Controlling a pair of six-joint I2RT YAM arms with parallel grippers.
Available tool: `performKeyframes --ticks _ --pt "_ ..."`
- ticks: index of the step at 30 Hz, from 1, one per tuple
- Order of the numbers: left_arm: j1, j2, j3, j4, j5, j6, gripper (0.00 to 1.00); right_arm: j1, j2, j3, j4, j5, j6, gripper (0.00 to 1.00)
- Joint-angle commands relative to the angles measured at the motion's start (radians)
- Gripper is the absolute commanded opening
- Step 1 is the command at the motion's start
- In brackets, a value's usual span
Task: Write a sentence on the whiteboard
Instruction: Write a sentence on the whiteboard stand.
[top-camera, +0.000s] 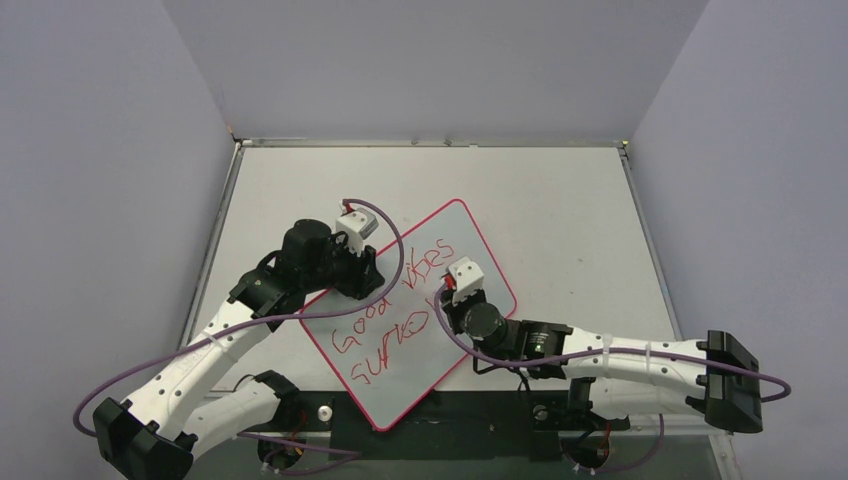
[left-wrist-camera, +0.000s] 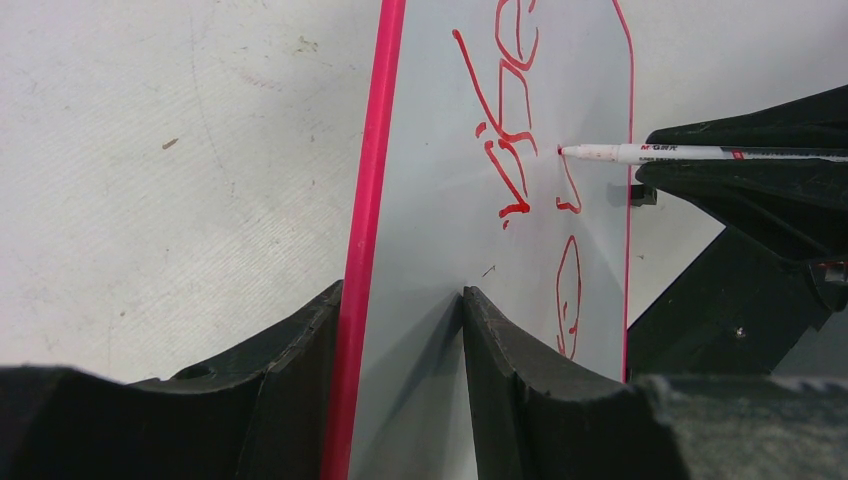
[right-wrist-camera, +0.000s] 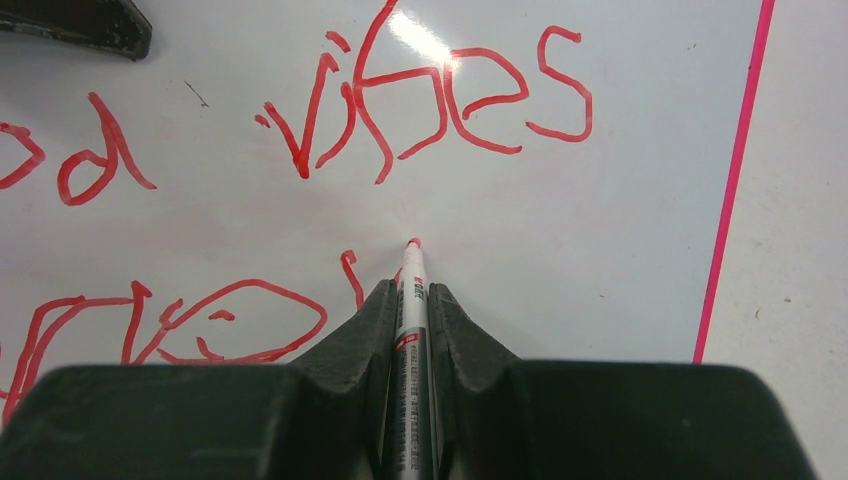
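Observation:
The whiteboard (top-camera: 400, 388) lies tilted on the table, with a thin pink frame. The sentence (top-camera: 412, 277) is red handwriting in two lines, "Good vibes" above a scrawled line. My left gripper (top-camera: 366, 268) is shut on the board's upper-left edge; in the left wrist view its fingers (left-wrist-camera: 510, 370) straddle the pink frame (left-wrist-camera: 365, 220). My right gripper (top-camera: 452, 296) is shut on a white marker (right-wrist-camera: 412, 330), whose red tip touches the board (right-wrist-camera: 600, 250) just past the end of the second line, below "vibes" (right-wrist-camera: 420, 95). The marker also shows in the left wrist view (left-wrist-camera: 680, 153).
The pale grey tabletop (top-camera: 560, 200) surrounds the board, bounded by lilac walls at the back and sides. Purple cables (top-camera: 395, 235) loop over both arms. A black strip (top-camera: 450, 432) runs along the near table edge.

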Motion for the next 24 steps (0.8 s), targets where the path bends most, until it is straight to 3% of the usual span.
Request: performKeyframes --ticks 1,24 --pt "0.001 -0.011 0.025 0.052 -0.061 0.046 0.0 -0.007 -0.047 -0.028 -0.003 -0.024 0.054 0.0" --pt "0.001 -0.009 0.025 0.049 -0.064 0.047 0.0 0.044 -0.176 -0.098 -0.115 0.042 0.128 0.0"
